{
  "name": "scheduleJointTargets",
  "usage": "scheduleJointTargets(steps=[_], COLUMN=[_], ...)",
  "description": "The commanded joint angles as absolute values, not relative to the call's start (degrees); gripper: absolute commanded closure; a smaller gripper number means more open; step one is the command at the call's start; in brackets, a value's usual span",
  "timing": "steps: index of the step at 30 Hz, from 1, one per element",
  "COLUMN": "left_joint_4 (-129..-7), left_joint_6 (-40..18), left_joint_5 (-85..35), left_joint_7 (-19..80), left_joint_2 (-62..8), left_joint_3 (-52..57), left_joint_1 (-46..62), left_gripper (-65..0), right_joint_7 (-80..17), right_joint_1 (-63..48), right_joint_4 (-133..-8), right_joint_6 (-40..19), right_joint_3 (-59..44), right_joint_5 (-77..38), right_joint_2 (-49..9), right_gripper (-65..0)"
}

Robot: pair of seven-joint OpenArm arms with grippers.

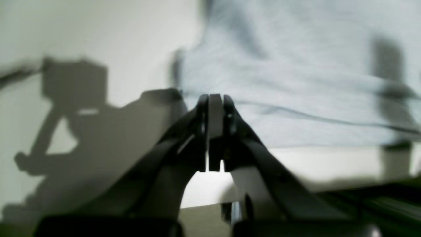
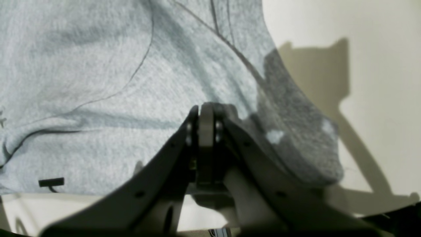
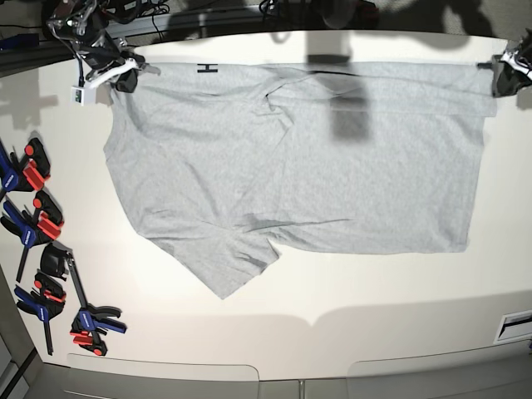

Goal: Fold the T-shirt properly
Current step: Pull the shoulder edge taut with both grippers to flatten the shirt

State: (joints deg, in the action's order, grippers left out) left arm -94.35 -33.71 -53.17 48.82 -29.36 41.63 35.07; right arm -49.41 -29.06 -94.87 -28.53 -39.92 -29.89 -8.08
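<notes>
Overhead, the T-shirt (image 3: 316,166) sprawls across the white table (image 3: 332,316), both arms' jaws clenched at its far corners.

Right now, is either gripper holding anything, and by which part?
Both are shut on the T-shirt: the left gripper and the right gripper each pinch a corner of its far edge.
</notes>
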Motion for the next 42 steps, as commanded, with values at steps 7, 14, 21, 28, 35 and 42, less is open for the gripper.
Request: scheduleJointTargets(steps=[7,14,21,28,35,42], left_joint_4=[-87.9,-84.7,-84.7,-84.7,-84.7,-86.2], left_joint_6=[-31.7,-31.7,-31.7,-31.7,-31.7,-34.0], left_joint_5=[-48.0,-45.9,-43.9,-43.5,-43.5,-50.5], left_joint_7=[46.3,48.8,47.9,48.1,48.4,48.4], left_joint_2=[-30.2,-30.1,-30.0,-29.8,-29.3,-29.2], left_joint_3=[33.8,31.9,31.9,32.7,39.3,44.3], left_joint_1=[30.4,30.5,36.4,38.0,40.5,42.9], left_gripper=[0.0,0.0,0.0,0.0,0.0,0.0], right_joint_7=[-50.6,-50.6,-50.7,-50.6,-50.5,-50.3], right_joint_1=[-29.5,-29.5,-29.5,-29.5,-29.5,-29.5], right_joint_4=[-95.2,-95.2,-95.2,-95.2,-95.2,-95.2], right_joint_6=[-28.7,-28.7,-28.8,-28.8,-28.8,-28.8], right_joint_3=[-40.2,-40.2,-40.2,-40.2,-40.2,-40.2], right_joint_5=[-29.2,-29.2,-29.2,-29.2,-29.2,-33.8], right_joint_2=[-8.4,-8.4,-8.6,-10.6,-13.4,-14.0], right_gripper=[0.0,0.0,0.0,0.0,0.0,0.0])
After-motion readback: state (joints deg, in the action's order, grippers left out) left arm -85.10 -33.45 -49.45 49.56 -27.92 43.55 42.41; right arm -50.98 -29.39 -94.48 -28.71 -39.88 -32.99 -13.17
